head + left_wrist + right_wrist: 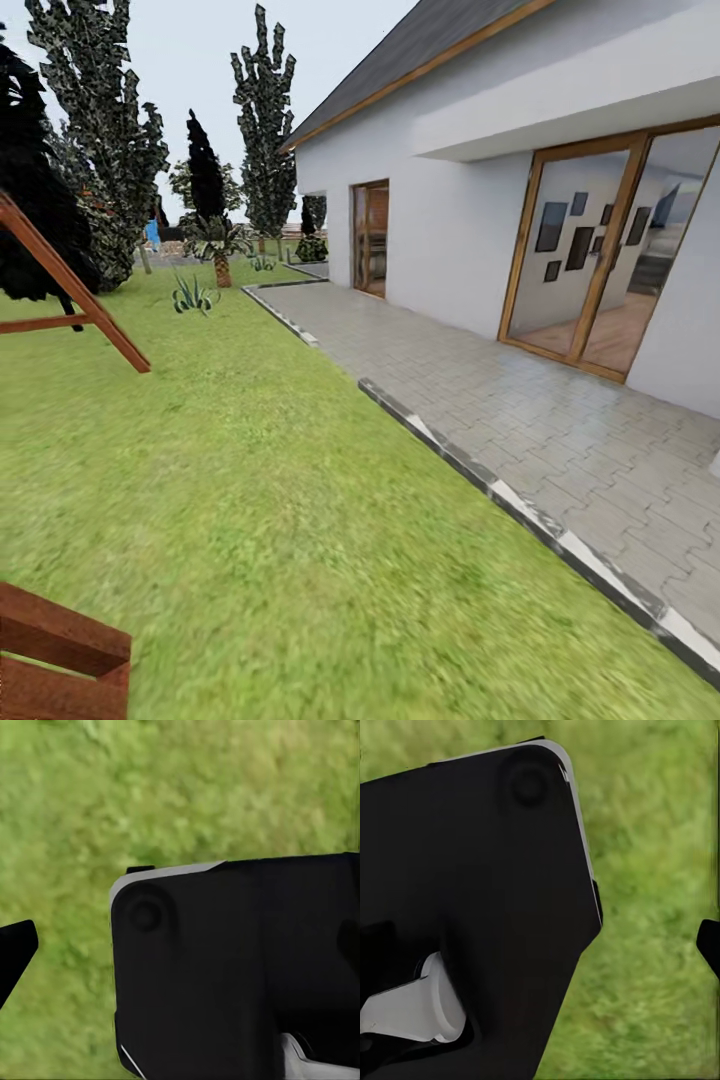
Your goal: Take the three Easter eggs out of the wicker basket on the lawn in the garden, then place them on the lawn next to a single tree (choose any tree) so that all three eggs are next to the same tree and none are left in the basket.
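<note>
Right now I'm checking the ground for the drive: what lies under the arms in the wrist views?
Mottled green lawn, blurred, also in the right wrist view. Black robot housing covers the rest.

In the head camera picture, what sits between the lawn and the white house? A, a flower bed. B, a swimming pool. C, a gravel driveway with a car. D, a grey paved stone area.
D: a grey paved stone area with a striped kerb runs between the lawn and the white house.
</note>
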Controlling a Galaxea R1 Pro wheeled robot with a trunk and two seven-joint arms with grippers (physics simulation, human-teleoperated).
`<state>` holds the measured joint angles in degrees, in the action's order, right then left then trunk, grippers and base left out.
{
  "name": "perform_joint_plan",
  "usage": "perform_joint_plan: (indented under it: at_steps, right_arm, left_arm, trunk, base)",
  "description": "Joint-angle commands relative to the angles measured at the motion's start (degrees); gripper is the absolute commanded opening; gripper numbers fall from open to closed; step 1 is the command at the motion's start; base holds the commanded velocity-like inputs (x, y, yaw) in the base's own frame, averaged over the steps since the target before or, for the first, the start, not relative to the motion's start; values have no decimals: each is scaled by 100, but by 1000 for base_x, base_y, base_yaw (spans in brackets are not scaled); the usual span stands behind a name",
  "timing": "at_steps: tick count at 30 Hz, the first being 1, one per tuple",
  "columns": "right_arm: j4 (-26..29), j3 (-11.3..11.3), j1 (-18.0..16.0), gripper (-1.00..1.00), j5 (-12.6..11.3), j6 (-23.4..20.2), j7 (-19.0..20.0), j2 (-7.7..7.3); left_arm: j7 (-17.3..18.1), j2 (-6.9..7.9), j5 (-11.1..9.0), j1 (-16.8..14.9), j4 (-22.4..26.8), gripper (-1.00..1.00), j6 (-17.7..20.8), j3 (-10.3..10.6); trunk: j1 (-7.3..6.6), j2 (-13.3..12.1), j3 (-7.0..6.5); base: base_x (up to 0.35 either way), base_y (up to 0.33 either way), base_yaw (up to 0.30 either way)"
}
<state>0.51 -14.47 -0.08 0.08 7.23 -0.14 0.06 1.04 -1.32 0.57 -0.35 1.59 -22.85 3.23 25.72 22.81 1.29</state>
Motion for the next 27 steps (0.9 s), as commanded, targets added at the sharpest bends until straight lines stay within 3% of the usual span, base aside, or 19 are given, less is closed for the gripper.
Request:
perform_joint_plan:
  at_steps: [1,27]
  right_arm:
    - [0,-21,-1,100,1,16,-2,1]
    - [0,-21,-1,100,-8,16,-4,3]
  left_arm:
    - [-7,0,5,-5,-1,100,-18,28]
    - [-7,0,5,-2,-1,100,-26,28]
  trunk:
    - [6,11,11]
    - [6,11,11]
  base:
    - [269,-193,259]
    - [269,-168,277]
